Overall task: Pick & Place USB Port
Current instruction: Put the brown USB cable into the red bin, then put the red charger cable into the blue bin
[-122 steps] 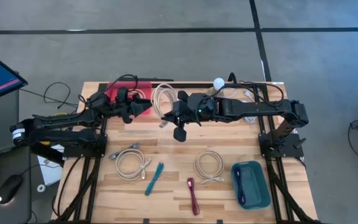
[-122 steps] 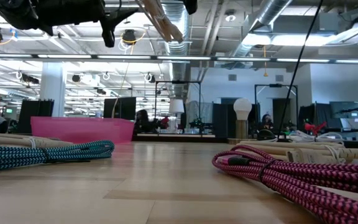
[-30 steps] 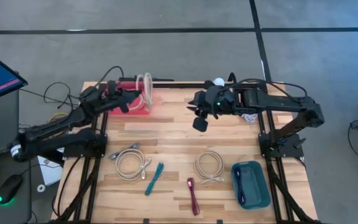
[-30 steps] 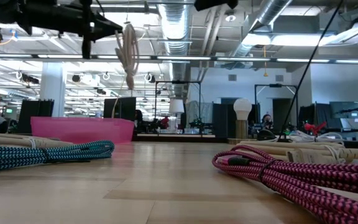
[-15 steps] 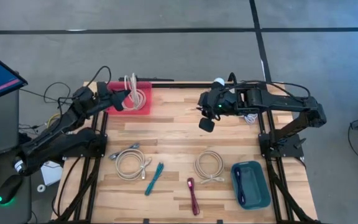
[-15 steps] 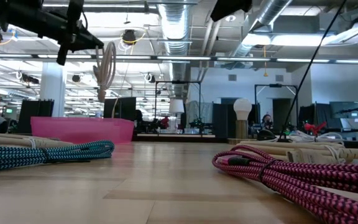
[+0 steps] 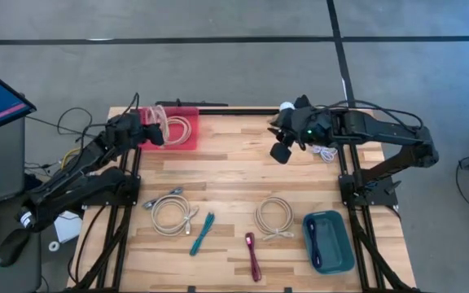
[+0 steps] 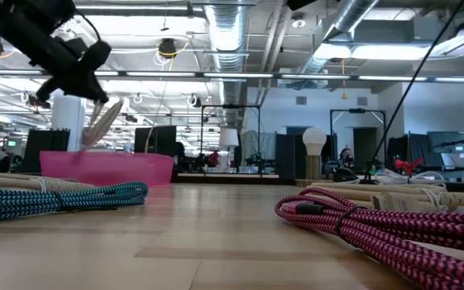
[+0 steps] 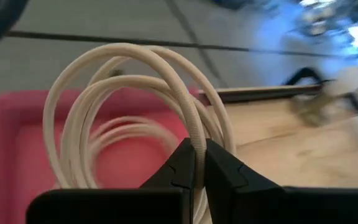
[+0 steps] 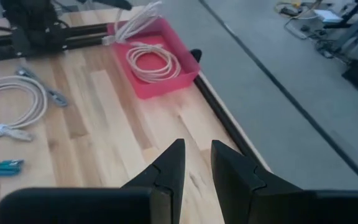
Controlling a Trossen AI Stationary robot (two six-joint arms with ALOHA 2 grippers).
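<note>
My left gripper (image 7: pixel 151 130) is shut on a coiled white USB cable (image 9: pixel 135 81) at the table's far left. It stands over a pink tray (image 7: pixel 187 143) in which another white coil (image 7: pixel 180 129) lies. In the low view the held coil (image 8: pixel 101 122) slants down from the gripper (image 8: pixel 93 79) to the tray's rim (image 8: pixel 107 167). My right gripper (image 7: pixel 281 152) hovers above the table's far right part. It is empty, and its fingers (image 10: pixel 194 152) stand a little apart. My left gripper pinches the coil's loops (image 9: pixel 194 134) between its two fingers, at one side of the coil. The fingers lie across the strands. The coil hangs tilted below the fingers, over the pink tray. I cannot tell whether its lower end touches the tray.
On the table's near half lie a white coil (image 7: pixel 172 213), a teal cable (image 7: pixel 202 232), a magenta cable (image 7: pixel 252 255) and a second white coil (image 7: pixel 275 216). A teal bin (image 7: pixel 329 241) stands at the near right. Loose white cables (image 7: pixel 326 151) lie at the far right.
My left gripper has carried the white coil toward the table's left edge and down over the pink tray, and the coil has tipped to slant down to the left in the low view. My right gripper has moved toward the table's right edge.
</note>
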